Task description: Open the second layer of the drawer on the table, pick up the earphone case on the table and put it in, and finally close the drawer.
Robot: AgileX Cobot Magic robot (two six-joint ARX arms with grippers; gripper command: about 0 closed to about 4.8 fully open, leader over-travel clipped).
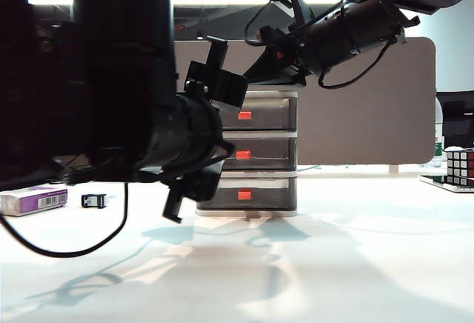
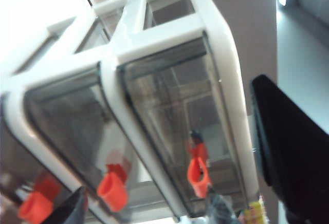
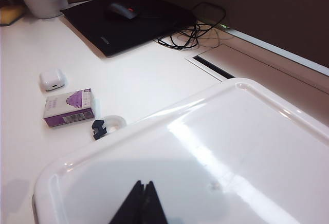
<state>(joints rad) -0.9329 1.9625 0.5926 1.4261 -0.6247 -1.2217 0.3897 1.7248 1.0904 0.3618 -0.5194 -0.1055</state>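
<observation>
White earphone case point(image 3: 52, 78) untouched on table point(image 3: 154, 80); second layer point(image 1: 259, 152) not opened. Left gripper point(image 1: 194, 127) before drawer point(image 1: 255, 156), apparently empty, opening unclear. Right gripper point(image 3: 139, 203) pressed together above drawer, empty.

The left arm point(image 1: 111, 78) hides the drawer unit's point(image 1: 266, 112) left side; the left wrist view is blurred.
</observation>
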